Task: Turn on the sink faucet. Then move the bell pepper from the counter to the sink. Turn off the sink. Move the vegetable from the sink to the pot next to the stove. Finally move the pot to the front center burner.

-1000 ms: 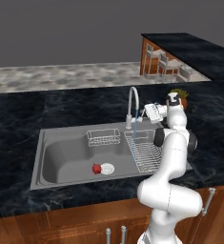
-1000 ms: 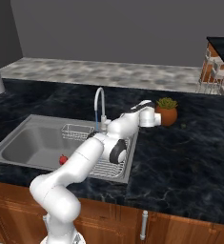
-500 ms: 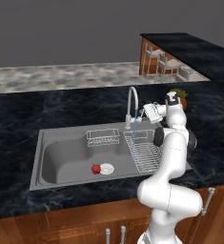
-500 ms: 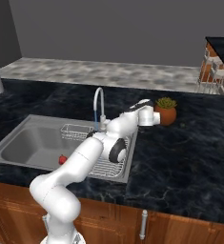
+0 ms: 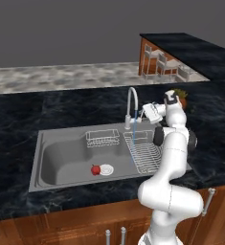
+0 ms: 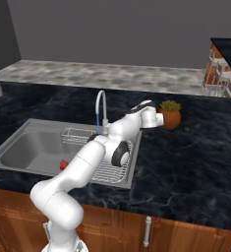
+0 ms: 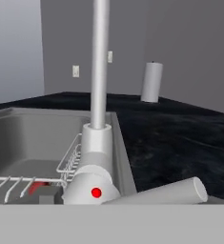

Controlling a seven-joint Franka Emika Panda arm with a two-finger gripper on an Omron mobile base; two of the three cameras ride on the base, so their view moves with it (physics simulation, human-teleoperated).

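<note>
Little has shifted: end effector (image 5: 143, 114) stays beside the faucet (image 5: 131, 106); finger spacing unclear. Bell pepper (image 5: 95, 169) lies in the sink (image 5: 51, 158), left, past the rack (image 5: 145, 152).

The sink (image 5: 61, 158) and faucet (image 5: 131, 103) look like matt grey metal. The worktop (image 5: 18, 119) is glossy dark marbled stone; the cabinets (image 6: 186, 236) look wooden.
</note>
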